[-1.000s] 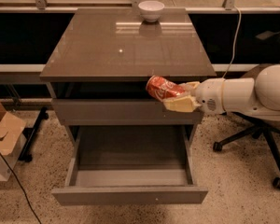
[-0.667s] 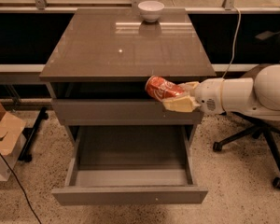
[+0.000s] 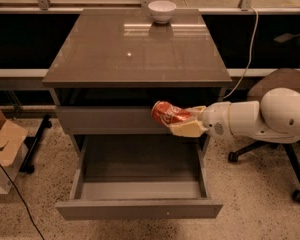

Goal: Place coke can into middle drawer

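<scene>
Cabinet (image 3: 135, 49): closed upper front (image 3: 105, 120) sits just behind the can and could get bumped.
Drawer (image 3: 140, 161): open below; its right wall is near the drop line.
Gripper (image 3: 186, 119): clamped on the can, above the drawer's right rear.
Can (image 3: 167, 115): tilted; may clip the wall and roll out.

Middle drawer (image 3: 140, 166) open from above, low side walls left and right, claw (image 3: 182, 121) clamped on coke can (image 3: 169, 115) over its right rear, upper drawer front (image 3: 105, 120) just behind, desk (image 3: 135, 49) edge overhead, office chair (image 3: 285, 79) at right.
</scene>
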